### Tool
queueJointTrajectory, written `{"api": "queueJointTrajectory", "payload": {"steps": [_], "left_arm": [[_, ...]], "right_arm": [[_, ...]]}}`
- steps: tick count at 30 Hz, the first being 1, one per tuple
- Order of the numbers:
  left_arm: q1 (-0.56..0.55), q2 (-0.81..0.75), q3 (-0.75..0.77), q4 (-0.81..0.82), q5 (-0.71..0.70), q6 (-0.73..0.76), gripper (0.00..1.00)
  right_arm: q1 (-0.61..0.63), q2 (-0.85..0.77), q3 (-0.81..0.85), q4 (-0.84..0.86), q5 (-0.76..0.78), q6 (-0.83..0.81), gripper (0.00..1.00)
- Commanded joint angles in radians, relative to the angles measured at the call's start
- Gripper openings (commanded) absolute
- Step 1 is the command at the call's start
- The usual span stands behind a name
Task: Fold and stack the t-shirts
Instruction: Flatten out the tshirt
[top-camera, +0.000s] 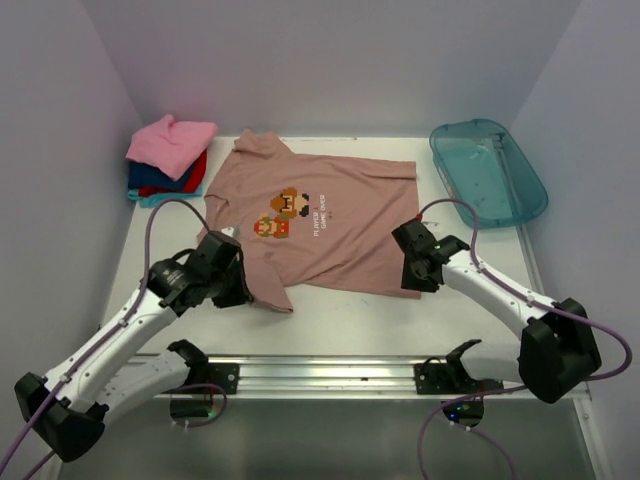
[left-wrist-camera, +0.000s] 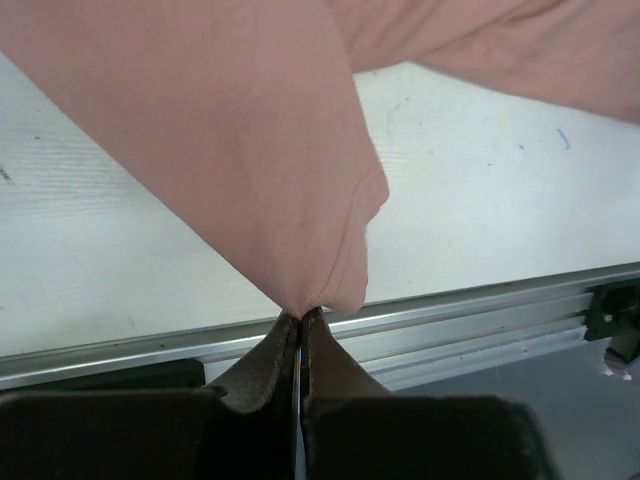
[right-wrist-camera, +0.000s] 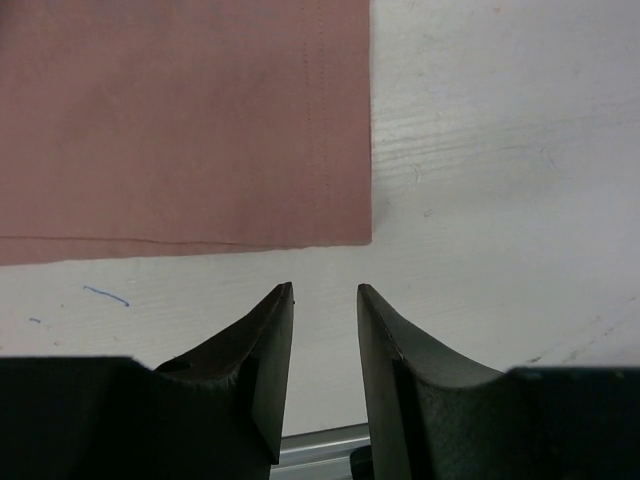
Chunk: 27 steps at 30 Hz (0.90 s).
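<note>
Tee (top-camera: 330, 215) of soft dusty pink-brown cloth lies spread on the white table (top-camera: 340, 320) in the top view. Pixel figures mark its chest, and the white text beside them says GAME OVER. Folded tees (top-camera: 168, 158) sit stacked far left.

Left wrist: the left gripper (left-wrist-camera: 301, 325) has its jaws pressed together on a bunched corner of the cloth.

Right wrist: the right gripper (right-wrist-camera: 325, 300) is part-open and empty, just near of the stitched hem corner.

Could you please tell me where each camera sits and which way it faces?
Top external: above, behind; looks down on table; left arm, right arm flank pink-brown tee.
Left wrist: looks down at the table; shut jaws pinch the tee's corner.
Right wrist: looks down at the table; open jaws, empty, short of the tee.
Shared: all show the tee.
</note>
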Motion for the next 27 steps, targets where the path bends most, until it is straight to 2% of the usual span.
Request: {"api": "queueJointTrajectory", "payload": {"steps": [1, 7, 11, 15, 18, 23, 27], "left_arm": [[-0.003, -0.055, 0.078, -0.142, -0.048, -0.038, 0.00], [-0.005, -0.087, 0.243, -0.222, -0.085, -0.035, 0.00], [-0.005, -0.066, 0.459, -0.288, -0.201, -0.026, 0.00], [-0.005, -0.043, 0.591, -0.329, -0.312, 0.008, 0.00], [-0.003, -0.026, 0.619, -0.331, -0.324, 0.015, 0.00], [-0.005, -0.026, 0.553, -0.310, -0.309, 0.016, 0.00], [-0.003, -0.040, 0.520, -0.294, -0.300, 0.014, 0.00]], "right_arm": [[0.001, 0.033, -0.021, 0.038, 0.056, 0.100, 0.36], [0.001, 0.036, -0.035, 0.017, 0.074, 0.169, 0.35], [0.001, 0.018, -0.025, -0.025, 0.108, 0.183, 0.35], [0.001, 0.021, -0.012, -0.051, 0.122, 0.190, 0.35], [0.001, 0.019, -0.010, -0.055, 0.137, 0.198, 0.35], [0.000, 0.030, -0.031, -0.056, 0.179, 0.259, 0.32], [-0.020, 0.047, -0.076, 0.018, 0.093, 0.290, 0.29]]}}
